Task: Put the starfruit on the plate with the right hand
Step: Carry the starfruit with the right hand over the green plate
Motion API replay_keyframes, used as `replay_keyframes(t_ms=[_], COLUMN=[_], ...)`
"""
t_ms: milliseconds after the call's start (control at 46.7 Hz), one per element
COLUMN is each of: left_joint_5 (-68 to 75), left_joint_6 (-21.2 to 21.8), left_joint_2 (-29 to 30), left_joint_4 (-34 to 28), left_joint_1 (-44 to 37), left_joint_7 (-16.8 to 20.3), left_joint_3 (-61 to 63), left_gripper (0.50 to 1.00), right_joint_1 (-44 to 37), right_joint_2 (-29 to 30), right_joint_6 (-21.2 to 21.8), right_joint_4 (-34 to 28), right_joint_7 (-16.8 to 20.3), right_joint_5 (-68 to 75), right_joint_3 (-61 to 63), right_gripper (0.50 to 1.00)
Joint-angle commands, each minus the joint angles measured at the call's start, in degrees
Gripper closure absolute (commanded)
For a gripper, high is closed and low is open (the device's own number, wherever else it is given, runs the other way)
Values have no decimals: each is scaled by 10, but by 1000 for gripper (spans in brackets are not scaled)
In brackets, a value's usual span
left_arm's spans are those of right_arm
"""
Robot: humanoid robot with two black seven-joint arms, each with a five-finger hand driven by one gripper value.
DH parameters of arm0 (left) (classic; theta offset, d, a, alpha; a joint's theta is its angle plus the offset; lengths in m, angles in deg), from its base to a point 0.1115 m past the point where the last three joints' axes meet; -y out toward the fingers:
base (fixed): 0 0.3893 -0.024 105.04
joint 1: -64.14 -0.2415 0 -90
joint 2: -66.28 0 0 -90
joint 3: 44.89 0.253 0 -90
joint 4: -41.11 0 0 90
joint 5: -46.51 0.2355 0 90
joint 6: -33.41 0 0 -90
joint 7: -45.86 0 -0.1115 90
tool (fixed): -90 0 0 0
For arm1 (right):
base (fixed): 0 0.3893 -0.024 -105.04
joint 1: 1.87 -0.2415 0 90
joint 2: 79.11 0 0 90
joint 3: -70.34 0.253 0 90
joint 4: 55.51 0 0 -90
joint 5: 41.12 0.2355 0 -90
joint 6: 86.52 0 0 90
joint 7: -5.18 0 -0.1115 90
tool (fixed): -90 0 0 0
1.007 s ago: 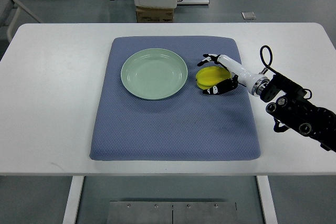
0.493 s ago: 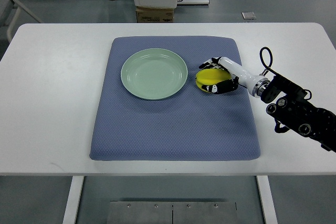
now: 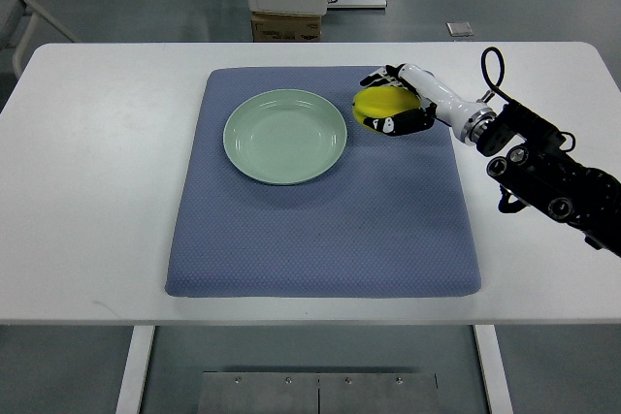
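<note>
Now starfruit (image 3: 376,105) in right robot hand (image 3: 392,104), beside plate (image 3: 284,136)

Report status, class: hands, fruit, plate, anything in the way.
Right hand shut on starfruit, just right of plate. Left hand not in view. Plate bare, on blue mat. Path clear.

White table (image 3: 97,162), blue-grey mat (image 3: 320,239) spread flat across its middle, pale green plate (image 3: 285,136) on the mat
</note>
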Motion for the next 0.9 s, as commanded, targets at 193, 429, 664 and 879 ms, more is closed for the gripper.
replay_keyframes(t_ms=[193, 429, 664, 879], left_joint_5=[-1, 0, 0, -1], left_joint_6=[0, 0, 0, 0], left_joint_2=[0, 0, 0, 0], left_joint_4=[0, 0, 0, 0], left_joint_1=[0, 0, 0, 0], left_joint_7=[0, 0, 0, 0], left_joint_3=[0, 1, 0, 0], left_gripper=[500, 500, 500, 500], right_joint_1=[-26, -51, -51, -50], right_joint_2=[57, 108, 108, 108], right_joint_6=[-1, -1, -1, 0], right_joint_4=[0, 2, 4, 5], right_joint_7=[22, 48, 74, 86], right_joint_5=[16, 17, 17, 19], right_joint_3=[0, -2, -5, -23], right_gripper=[1000, 1000, 1000, 1000])
